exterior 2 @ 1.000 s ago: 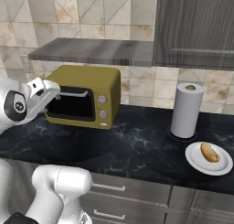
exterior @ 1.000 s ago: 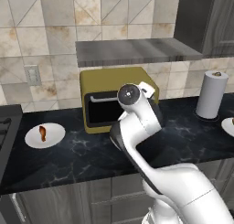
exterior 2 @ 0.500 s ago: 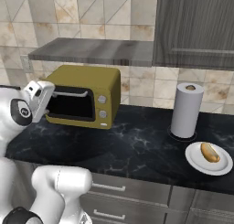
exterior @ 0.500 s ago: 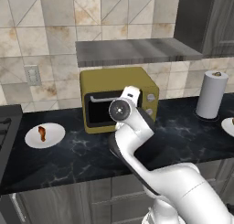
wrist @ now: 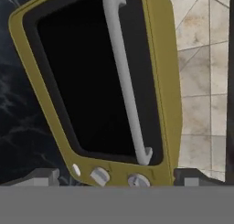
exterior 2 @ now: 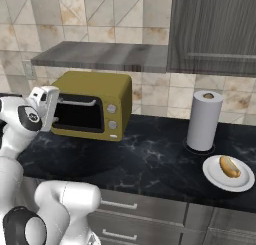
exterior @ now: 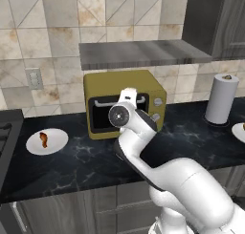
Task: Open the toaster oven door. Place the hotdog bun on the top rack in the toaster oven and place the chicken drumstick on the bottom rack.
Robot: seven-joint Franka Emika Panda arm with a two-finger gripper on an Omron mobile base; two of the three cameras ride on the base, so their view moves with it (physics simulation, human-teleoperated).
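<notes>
Mustard toaster oven [exterior: 125,101] | door [wrist: 87,77] shut | gripper [exterior 2: 50,109] spread wide, empty, facing handle [wrist: 125,77] | next: close in, clamp bar, pull down

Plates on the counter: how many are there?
2. One plate left of the toaster oven holds the chicken drumstick; the other plate, beyond the paper towel roll, holds the hotdog bun.

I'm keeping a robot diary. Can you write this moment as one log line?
stage: reaching door | toaster oven door: closed | fingers: open, empty | hotdog bun, chicken drumstick: on plates
</notes>
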